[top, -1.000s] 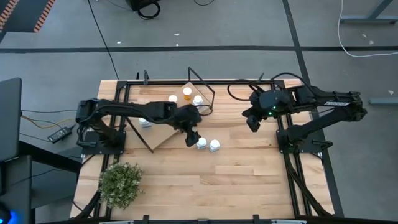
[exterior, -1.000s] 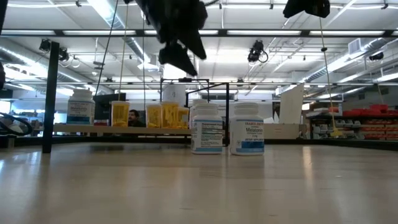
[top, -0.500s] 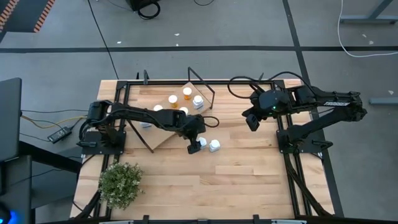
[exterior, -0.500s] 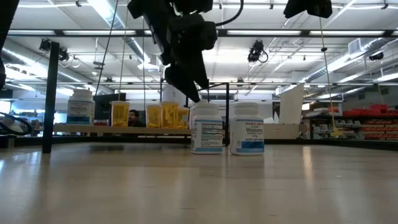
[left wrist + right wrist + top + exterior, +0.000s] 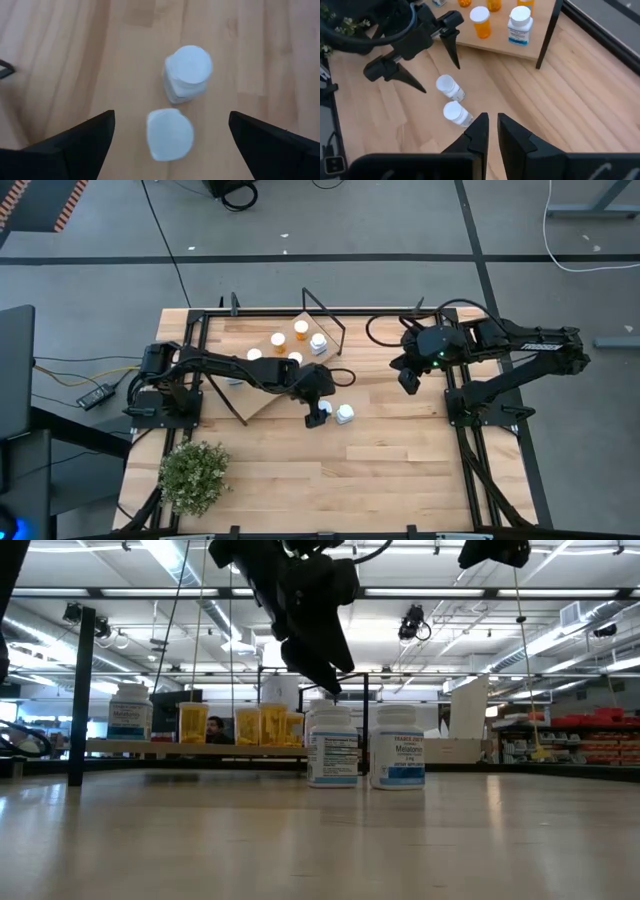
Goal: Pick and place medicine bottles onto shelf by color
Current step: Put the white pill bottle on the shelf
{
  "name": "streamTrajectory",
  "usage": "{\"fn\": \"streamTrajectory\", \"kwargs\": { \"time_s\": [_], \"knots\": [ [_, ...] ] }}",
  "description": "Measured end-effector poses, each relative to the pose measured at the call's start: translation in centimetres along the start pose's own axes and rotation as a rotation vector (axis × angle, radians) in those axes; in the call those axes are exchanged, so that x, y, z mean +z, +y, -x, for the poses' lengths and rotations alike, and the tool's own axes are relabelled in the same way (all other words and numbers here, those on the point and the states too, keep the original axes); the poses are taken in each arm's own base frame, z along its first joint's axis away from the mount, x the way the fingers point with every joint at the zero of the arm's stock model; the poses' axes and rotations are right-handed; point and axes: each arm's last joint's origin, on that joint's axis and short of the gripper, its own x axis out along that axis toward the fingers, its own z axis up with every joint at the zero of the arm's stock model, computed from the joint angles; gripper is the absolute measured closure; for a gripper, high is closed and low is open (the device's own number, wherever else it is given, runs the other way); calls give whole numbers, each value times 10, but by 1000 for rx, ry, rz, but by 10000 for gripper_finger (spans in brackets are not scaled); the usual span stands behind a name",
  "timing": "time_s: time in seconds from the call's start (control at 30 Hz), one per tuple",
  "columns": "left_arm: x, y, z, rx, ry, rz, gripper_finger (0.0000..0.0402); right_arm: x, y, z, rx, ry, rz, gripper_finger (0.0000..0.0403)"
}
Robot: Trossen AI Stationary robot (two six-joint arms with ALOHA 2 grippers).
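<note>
Left gripper (image 5: 318, 414) hangs over the nearer of two white bottles (image 5: 170, 134) on the table, fingers spread wide, nothing held. Shelf (image 5: 262, 398) sits just beside them. Right gripper (image 5: 407, 381) hovers well apart, fingers nearly closed, empty.

White bottles (image 5: 172, 134) upright beside shelf (image 5: 262, 402)

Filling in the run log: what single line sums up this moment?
left end effector: open above two white bottles on table | right end effector: shut, waiting | shelf: several bottles placed
</note>
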Motion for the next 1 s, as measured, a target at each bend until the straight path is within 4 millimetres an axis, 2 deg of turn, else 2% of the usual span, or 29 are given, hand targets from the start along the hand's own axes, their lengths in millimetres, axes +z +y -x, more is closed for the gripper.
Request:
{"fn": "streamTrajectory", "kwargs": {
  "time_s": [0.2,0.67,1.0],
  "knots": [
    [-3,1,-7,29,20,7,5,1,-1,0,-9,-5,49,356],
    [-21,-17,-42,51,121,-39,5,0,-2,0,-36,-10,120,356],
    [-20,-13,-44,100,103,-6,6,0,-2,0,-49,-17,138,356]
  ]
}}
